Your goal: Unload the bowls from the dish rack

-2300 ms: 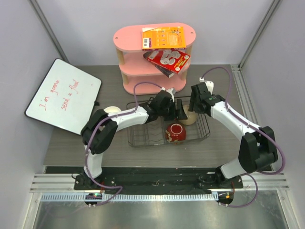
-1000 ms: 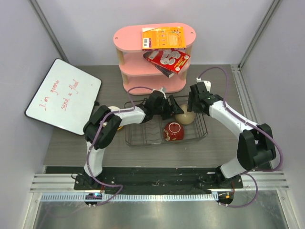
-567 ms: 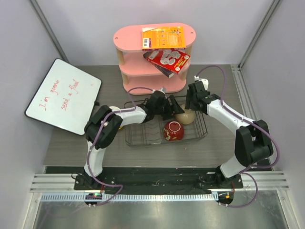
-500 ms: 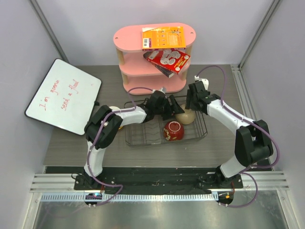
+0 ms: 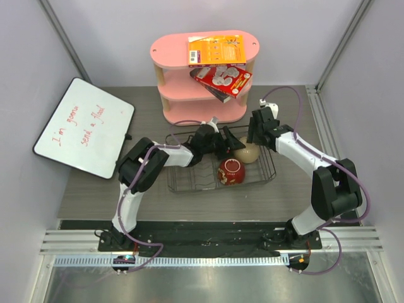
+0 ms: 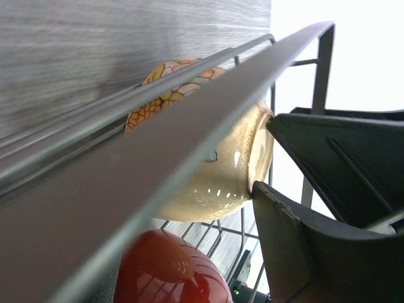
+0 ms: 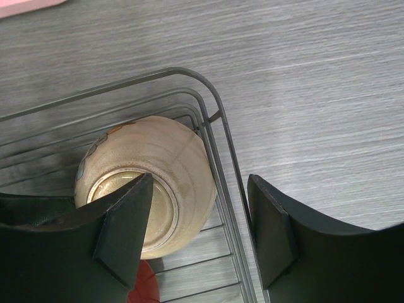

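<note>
Beige bowl (image 7: pixel 180 158) lies tipped in the upper-right corner of the dish rack (image 7: pixel 221 136), foot ring facing the right gripper (image 7: pixel 199 230), whose open jaws straddle its frame-right half and the rim wire; the left gripper (image 5: pixel 228 144), also open, sits just beside it.

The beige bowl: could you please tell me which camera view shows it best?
Right wrist view: the beige bowl sits large and sharp, its foot ring visible. In the left wrist view a rack wire crosses it; the top view shows it small.
</note>
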Tool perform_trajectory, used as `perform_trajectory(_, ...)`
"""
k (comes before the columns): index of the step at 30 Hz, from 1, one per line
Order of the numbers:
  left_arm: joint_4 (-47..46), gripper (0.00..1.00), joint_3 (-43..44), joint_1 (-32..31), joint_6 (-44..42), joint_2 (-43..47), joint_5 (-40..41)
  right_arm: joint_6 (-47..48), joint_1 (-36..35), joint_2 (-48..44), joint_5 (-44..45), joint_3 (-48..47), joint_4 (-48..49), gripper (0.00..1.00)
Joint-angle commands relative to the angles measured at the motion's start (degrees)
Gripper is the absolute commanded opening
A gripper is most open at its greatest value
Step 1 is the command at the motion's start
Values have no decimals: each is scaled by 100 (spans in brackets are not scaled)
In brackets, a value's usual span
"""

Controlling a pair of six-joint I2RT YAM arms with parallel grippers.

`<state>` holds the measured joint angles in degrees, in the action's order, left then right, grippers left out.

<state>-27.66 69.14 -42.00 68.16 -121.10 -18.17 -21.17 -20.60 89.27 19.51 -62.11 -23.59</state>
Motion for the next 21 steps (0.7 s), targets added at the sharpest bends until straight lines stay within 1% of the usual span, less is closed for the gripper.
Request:
perform_trajectory(1, -846, 73, -200, -89, 866, -590, -248, -159, -85, 275, -597, 278, -418, 67)
perform_trajectory(5, -1066, 73, -156, -89, 813, -599, -362, -186, -85, 292, -702, 313, -383, 67)
perform_trajectory(7, -1249, 71, -103, -89, 848, -652, -476, -212, -85, 292, -773, 339, -357, 66)
perform_trajectory(11, -1207, 69, -68, -98, 787, -626, -503, -239, -85, 301, -878, 375, -339, 66)
perform_trajectory(21, -56, 73, 248, -124, 330, -283, -178, -230, -93, 380, -1133, 419, -330, 61)
